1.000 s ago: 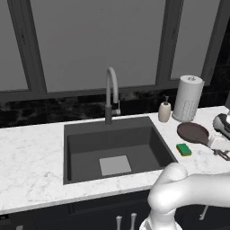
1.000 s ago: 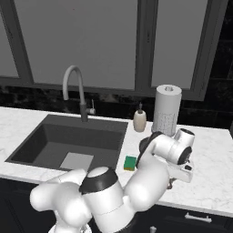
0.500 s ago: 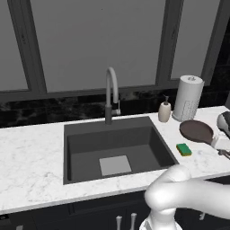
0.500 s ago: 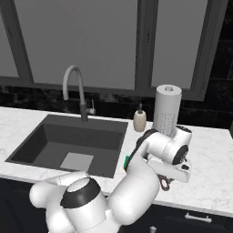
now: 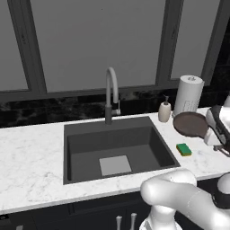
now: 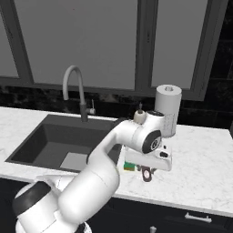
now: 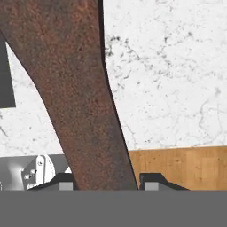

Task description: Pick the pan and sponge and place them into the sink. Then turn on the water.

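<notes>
Pan (image 5: 191,124) beside sponge (image 5: 183,149), soap bottle (image 5: 164,111), paper towel roll (image 5: 187,95) behind

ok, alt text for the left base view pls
A dark sink with an arched faucet is set in a white marble counter. To its right are the sponge, the pan, a soap bottle and a paper towel roll.

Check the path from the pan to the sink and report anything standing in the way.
The pan is held above the counter right of the sink. The sponge lies nearer the front edge and the soap bottle farther back; neither looks to be directly between them. Nothing visible blocks a lifted carry left.
</notes>
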Controlling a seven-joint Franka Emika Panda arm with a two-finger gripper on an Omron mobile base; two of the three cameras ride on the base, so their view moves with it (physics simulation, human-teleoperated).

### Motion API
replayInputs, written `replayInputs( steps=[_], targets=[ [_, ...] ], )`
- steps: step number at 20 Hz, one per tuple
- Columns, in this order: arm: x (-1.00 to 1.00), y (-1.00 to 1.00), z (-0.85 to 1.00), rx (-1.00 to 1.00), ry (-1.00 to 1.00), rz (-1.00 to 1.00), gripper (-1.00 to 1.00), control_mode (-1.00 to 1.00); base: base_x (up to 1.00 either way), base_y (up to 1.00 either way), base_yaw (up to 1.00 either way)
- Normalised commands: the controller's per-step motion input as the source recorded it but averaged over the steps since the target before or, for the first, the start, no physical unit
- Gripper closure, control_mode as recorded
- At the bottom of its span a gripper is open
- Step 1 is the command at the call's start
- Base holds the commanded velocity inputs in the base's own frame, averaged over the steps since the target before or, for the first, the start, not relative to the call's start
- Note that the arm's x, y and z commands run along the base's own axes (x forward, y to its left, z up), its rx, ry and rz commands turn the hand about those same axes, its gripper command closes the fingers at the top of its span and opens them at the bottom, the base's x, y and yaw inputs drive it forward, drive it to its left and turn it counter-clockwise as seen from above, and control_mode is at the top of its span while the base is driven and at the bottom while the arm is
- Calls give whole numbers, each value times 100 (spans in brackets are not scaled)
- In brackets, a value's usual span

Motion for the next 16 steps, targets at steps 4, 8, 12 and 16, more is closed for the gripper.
replayInputs(
  steps=[4,8,12,16],
  targets=[
    [-18,71,36,-4,-4,0,100,-100,0,0,0],
    [-7,81,17,1,0,0,100,-100,0,0,0],
    [0,78,2,2,-7,2,100,-100,0,0,0],
    [19,100,0,0,-2,3,100,-100,0,0,0]
  ],
)
